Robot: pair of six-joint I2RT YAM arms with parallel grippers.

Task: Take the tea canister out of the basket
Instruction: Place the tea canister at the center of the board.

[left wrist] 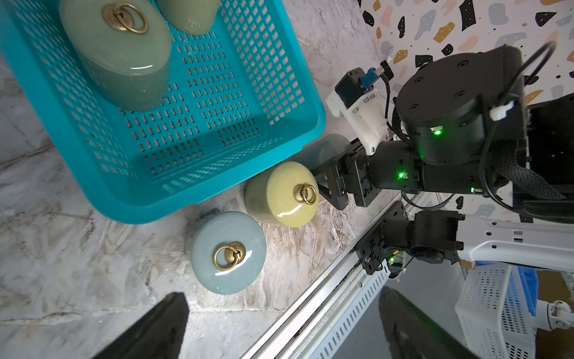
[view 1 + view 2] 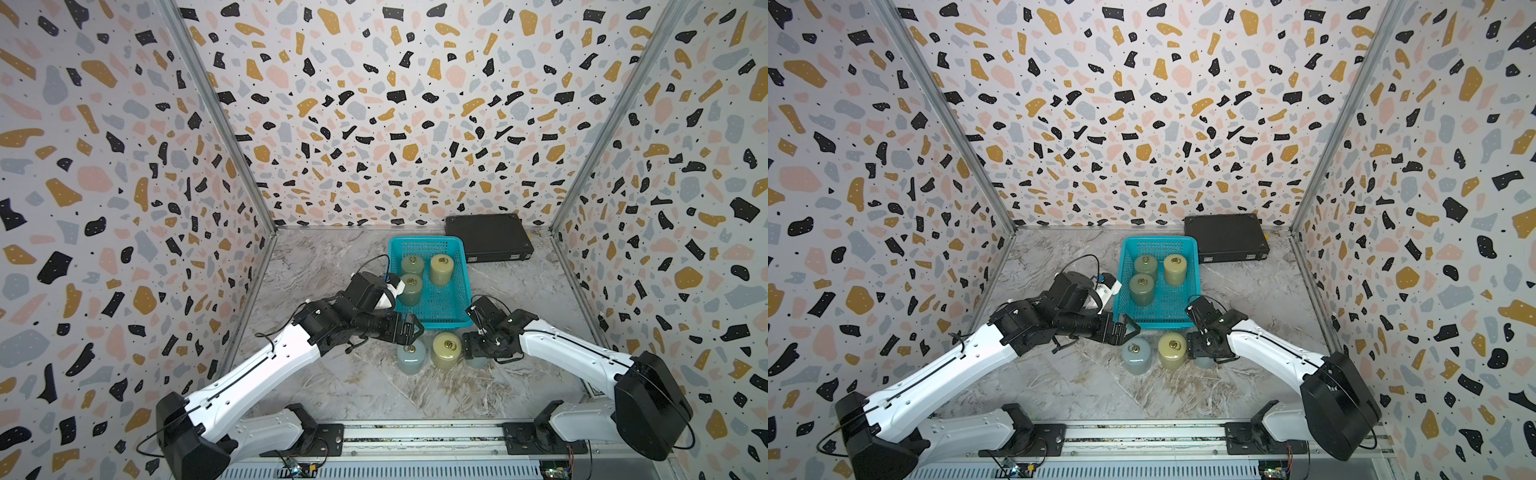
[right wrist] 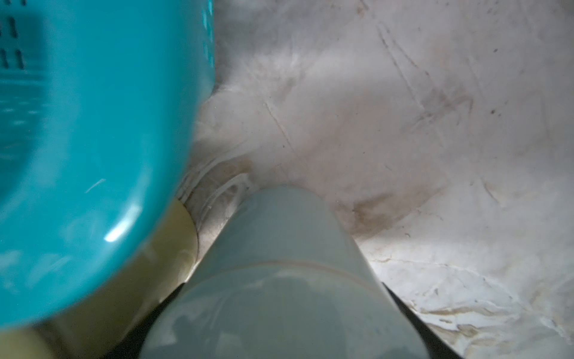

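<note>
While the left hand (image 2: 413,332) hangs released above a blue canister (image 2: 410,356), the right hand (image 2: 478,353) is clenched on a pale canister (image 3: 289,248). In both top views this one sits outside the basket (image 2: 426,240), just below its lower right corner. A yellow canister (image 2: 445,350) stands between those two on the worktop (image 2: 353,386). At frame centre the basket holds a front green canister (image 2: 410,287), a back green canister (image 2: 412,263) and an olive canister (image 2: 443,268), all upright. A black case (image 2: 488,239) lies to its upper right.
</note>
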